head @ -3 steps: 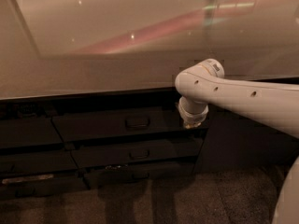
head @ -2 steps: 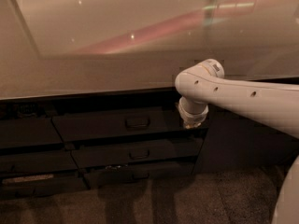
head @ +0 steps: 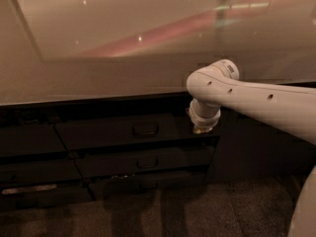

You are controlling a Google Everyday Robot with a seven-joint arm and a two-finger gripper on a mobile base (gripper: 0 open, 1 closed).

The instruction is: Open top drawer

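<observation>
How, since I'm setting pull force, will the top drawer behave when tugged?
The top drawer looks rigid and wide, so it should probably slide straight, not flex. Its small handle sits central, while the gripper hangs by the drawer's right end; pulling there might skew it.

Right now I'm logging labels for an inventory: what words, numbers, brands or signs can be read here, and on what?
None: no text can be read anywhere in this view.
Top drawer: dark front with a bar handle, no label.
Countertop: only light reflections, no writing.
Arm: plain white with small dark dots, no lettering.
Gripper: hangs by the top drawer's right end, no print showing.
</observation>
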